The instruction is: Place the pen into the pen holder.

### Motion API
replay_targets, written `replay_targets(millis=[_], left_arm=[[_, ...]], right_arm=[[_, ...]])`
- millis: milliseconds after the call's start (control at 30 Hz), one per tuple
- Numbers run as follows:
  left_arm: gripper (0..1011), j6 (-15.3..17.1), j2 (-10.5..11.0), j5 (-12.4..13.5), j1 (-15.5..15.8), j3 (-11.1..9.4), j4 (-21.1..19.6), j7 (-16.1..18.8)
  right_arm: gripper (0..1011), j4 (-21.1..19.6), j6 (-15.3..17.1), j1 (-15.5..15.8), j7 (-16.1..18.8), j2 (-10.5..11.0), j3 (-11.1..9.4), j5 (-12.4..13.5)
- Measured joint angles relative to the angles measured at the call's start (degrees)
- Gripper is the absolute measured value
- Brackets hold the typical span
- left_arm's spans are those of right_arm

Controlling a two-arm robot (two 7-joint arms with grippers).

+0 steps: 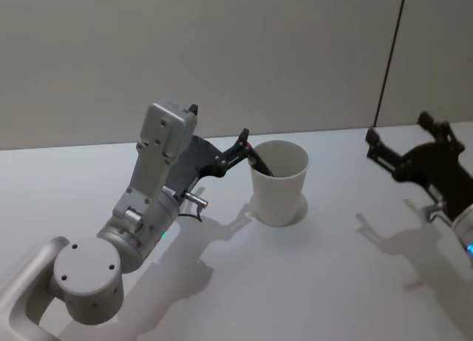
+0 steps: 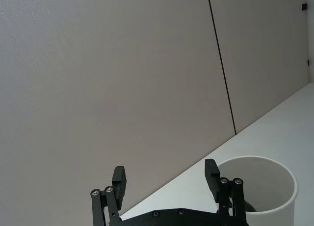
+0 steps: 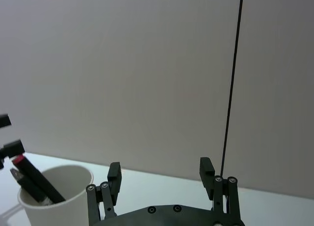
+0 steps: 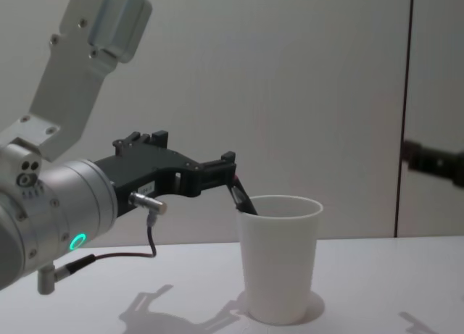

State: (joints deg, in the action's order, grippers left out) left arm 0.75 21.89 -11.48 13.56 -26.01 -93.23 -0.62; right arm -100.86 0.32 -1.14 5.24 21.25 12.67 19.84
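A: Nearest in the head view is the left arm's base, and the left gripper (image 1: 244,145) reaches forward to the left rim of the pen holder (image 1: 279,182). Its jaws stand apart in the left wrist view, gripping nothing.

B: And the pen (image 1: 260,162)?

A: Already inside the cup. Its lower end is down in the holder and its upper end leans on the left rim, just beside the left jaws. The long axis tilts up toward that gripper. The right wrist view shows 2 dark pens in there, 1 with a red tip (image 3: 19,161).

B: So the left arm is nearer.

A: Clearly. The right gripper (image 1: 384,145) hangs well apart on the right above the table (image 1: 318,282), jaws open and empty. The likely next move is the left arm backing away without catching that leaning end.
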Motion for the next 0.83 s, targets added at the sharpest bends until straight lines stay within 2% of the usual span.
replay_targets(millis=[267, 833], left_arm=[[1001, 0.0, 0.0, 0.0, 0.0, 0.0, 0.0, 0.0], [1001, 0.0, 0.0, 0.0, 0.0, 0.0, 0.1, 0.0]], right_arm=[[1001, -0.3, 1.5, 1.8, -1.3, -1.7, 0.2, -3.0], [1001, -0.4, 1.7, 2.0, -1.4, -1.9, 0.3, -3.4]])
